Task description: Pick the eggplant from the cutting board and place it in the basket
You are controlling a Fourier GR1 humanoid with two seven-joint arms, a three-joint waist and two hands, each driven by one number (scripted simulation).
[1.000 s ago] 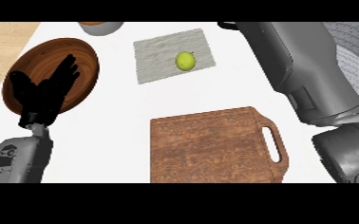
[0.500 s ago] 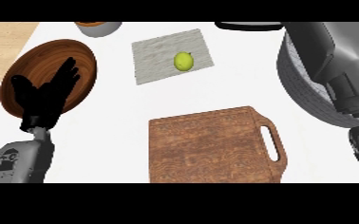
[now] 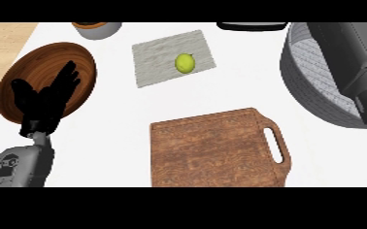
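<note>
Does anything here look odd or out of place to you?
Yes: the cutting board is bare, with no eggplant in view. A yellow-green fruit sits alone on a tilted grey cloth. The left hand rests open over the wooden bowl.

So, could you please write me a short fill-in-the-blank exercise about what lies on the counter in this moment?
1. The small yellow-green fruit lies on a grey ____.
2. The wooden cutting board has its handle slot on the view's ____ side.
3. The left hand, fingers straight, shows over the brown wooden ____ at the view's left.
4. The grey basket stands at the view's ____ edge.

Missing words: cloth; right; bowl; right
</note>
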